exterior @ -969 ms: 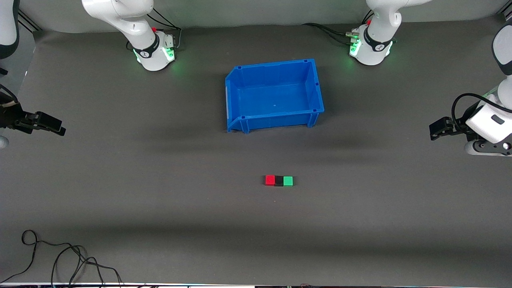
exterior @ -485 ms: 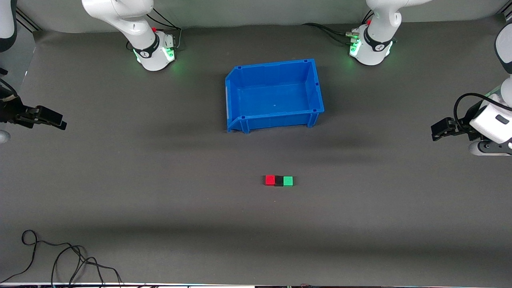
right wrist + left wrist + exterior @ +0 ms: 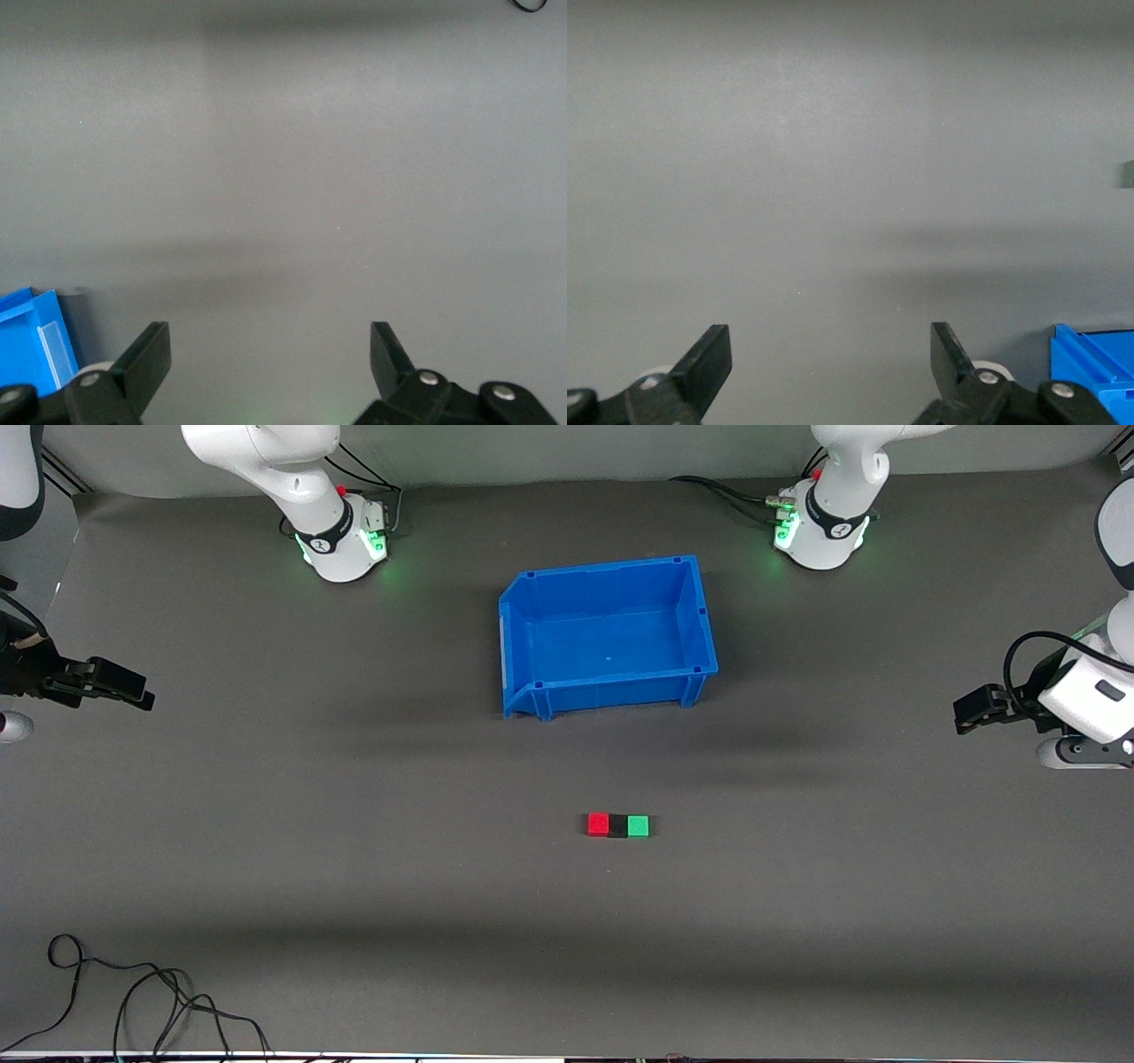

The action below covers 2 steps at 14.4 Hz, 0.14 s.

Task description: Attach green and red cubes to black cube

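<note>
Cubes are seen lined up in a row just below the centre of the front frame: the red cube touches the black cube, which in turn touches the green cube, red toward the right arm's end of the table and green toward the left arm's end. The row lies on the grey mat, nearer the front camera than the blue bin, which sits in the upper middle of the frame, well apart from the cubes. The right gripper is held at the left edge of the front frame over bare mat, its wrist stretched roughly level and its black fingers aimed toward the middle of the table; in the right wrist view its fingers are shown spread wide with nothing between them, and a corner of the bin appears at the lower left of that frame. The left gripper is held at the right edge of the front frame, likewise over bare mat and pointing inward, with the white wrist angled up toward the frame edge; in the left wrist view its fingers are also spread wide and hold nothing. A loose black cable is coiled at the lower left of the front frame.
</note>
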Motion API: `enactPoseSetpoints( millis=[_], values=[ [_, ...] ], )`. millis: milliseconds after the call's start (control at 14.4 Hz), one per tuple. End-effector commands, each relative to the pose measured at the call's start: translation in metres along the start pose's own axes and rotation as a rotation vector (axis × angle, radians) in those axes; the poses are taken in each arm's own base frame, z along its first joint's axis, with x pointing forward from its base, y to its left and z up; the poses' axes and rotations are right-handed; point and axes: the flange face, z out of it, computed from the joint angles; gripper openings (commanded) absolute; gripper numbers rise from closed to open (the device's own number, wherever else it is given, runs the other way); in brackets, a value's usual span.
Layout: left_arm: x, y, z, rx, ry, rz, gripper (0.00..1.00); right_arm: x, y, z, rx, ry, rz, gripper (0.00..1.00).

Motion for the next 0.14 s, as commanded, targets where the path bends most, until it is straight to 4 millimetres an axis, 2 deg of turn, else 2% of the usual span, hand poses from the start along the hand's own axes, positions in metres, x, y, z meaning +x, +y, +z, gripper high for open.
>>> enactPoseSetpoints(
  millis=[0, 69],
  values=[
    [0.0001, -0.0007, -0.0059, 0.001, -0.006, -0.021, 1.0, -0.0053, -0.0017, -0.0041, 0.012, -0.002, -0.012, 1.0],
    [0.0004, -0.0006, -0.0068, -0.001, -0.003, -0.019, 1.0, -0.0053, -0.0017, -0.0041, 0.012, -0.002, -0.012, 1.0]
  ],
)
